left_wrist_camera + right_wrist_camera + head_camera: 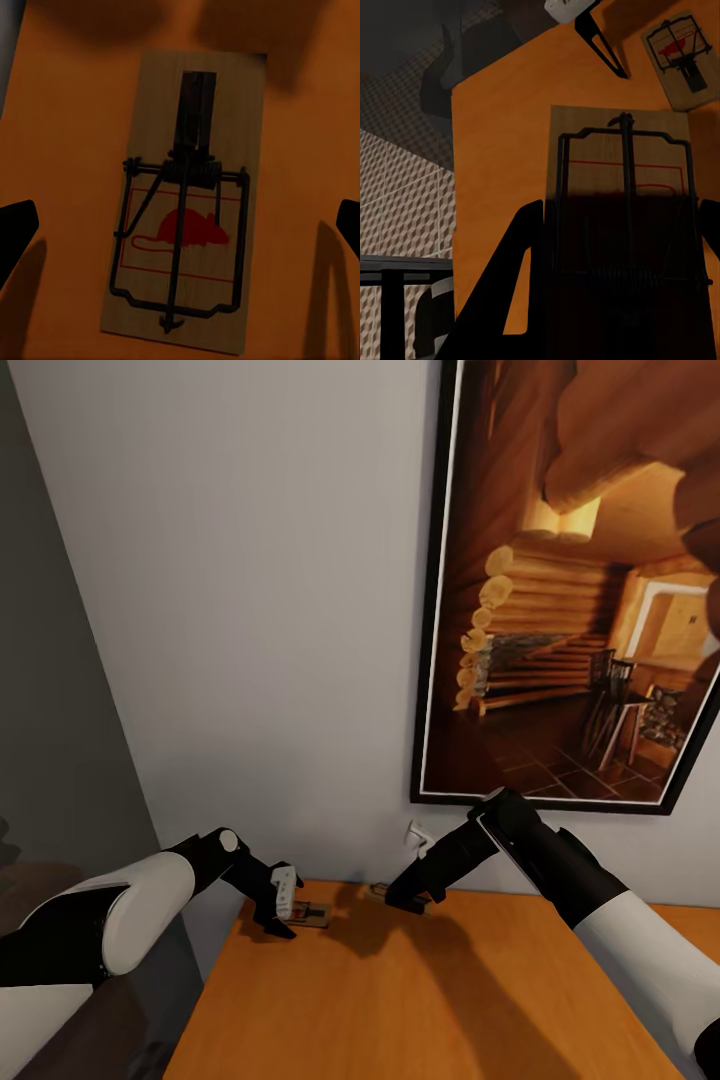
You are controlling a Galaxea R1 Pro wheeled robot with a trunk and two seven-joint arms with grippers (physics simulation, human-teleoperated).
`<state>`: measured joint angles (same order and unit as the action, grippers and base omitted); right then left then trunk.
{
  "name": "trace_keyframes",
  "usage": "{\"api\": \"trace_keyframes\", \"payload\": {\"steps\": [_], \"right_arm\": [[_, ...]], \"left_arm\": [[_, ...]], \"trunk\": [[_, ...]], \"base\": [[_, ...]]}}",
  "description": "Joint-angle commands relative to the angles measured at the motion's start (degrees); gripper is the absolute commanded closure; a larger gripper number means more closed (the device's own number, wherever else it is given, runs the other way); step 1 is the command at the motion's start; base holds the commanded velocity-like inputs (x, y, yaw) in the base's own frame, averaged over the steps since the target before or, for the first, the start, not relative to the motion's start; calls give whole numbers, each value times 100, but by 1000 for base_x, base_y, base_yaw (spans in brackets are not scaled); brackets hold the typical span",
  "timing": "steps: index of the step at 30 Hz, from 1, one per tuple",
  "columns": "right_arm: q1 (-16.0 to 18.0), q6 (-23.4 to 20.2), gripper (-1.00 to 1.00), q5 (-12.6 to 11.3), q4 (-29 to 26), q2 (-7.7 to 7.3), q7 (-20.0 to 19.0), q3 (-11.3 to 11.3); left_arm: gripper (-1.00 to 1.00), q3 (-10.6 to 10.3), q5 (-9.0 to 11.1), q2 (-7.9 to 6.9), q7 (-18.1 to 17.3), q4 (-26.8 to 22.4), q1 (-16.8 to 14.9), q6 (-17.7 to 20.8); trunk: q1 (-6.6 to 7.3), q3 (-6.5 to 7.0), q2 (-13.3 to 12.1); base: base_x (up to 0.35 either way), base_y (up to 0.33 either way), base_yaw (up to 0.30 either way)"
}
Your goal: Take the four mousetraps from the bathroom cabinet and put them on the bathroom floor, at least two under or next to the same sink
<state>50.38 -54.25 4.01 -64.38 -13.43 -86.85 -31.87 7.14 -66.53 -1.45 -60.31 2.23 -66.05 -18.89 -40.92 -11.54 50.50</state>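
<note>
cabinet (400,1000) top nearest | left gripper (283,913) spread wide over 1 mousetrap (312,913), fingers straddling its long axis | right gripper (410,901) grasp: cannot tell

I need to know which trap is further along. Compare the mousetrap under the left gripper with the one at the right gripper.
The left mousetrap lies flat on the cabinet top, untouched, between the open fingers of the left gripper. The right mousetrap sits right between the fingers of the right gripper; whether they grip it is unclear. Both are wooden boards with dark wire and red print.
</note>
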Motion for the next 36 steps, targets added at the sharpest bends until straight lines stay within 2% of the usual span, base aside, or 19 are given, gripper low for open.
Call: {"api": "trace_keyframes", "payload": {"steps": [1, 13, 23, 36], "right_arm": [[7, -77, 100, 39, -4, -1, -60, -3], [7, -77, 100, 39, -4, -1, -60, -3], [7, -77, 100, 39, -4, -1, -60, -3], [7, -77, 100, 39, -4, -1, -60, -3]], "left_arm": [[-100, 50, -53, -3, 1, 14, -9, -27], [-100, 50, -53, -7, 1, 14, -6, -27], [-100, 50, -53, -4, 1, 14, -10, -27], [-100, 50, -53, 21, 1, 14, -9, -27]], "trunk": [[-2, -10, 9], [-2, -10, 9], [-222, -189, 410], [-222, -189, 410]], "base": [[0, 0, 0], [0, 0, 0], [0, 0, 0], [0, 0, 0]]}}
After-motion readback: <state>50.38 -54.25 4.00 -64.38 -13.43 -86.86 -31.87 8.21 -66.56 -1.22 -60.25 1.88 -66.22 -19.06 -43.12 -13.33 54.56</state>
